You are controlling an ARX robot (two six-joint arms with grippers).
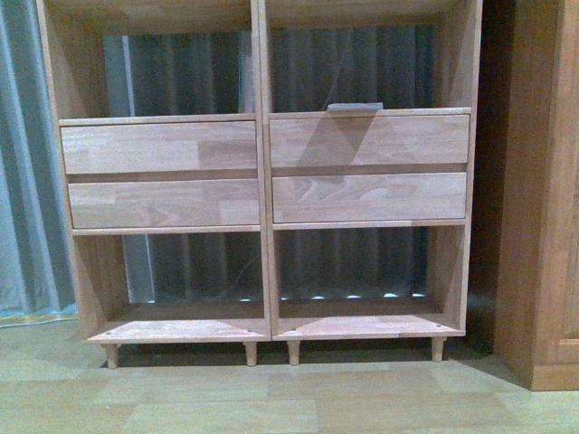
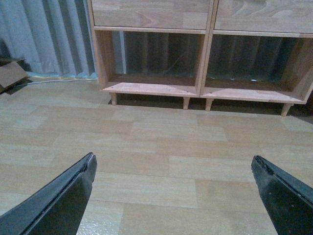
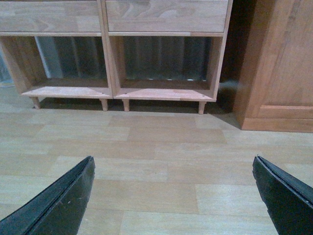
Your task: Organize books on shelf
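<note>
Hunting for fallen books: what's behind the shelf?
Through the backless cubbies of the shelf a grey pleated curtain shows. The four drawer fronts hide whatever is behind the middle.

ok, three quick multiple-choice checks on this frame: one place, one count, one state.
1. In the front view, where does the darker cabinet stand relative to the shelf?
A) to its left
B) to its right
C) on top of it

2. How many drawer fronts does the shelf show?
A) two
B) four
C) six

3. The left gripper is:
A) open and empty
B) shut on a book
C) shut and empty

Answers:
1 B, it fills the front view's right edge.
2 B, two are stacked in each column.
3 A, its jaws stand wide apart with only floor between them.
</note>
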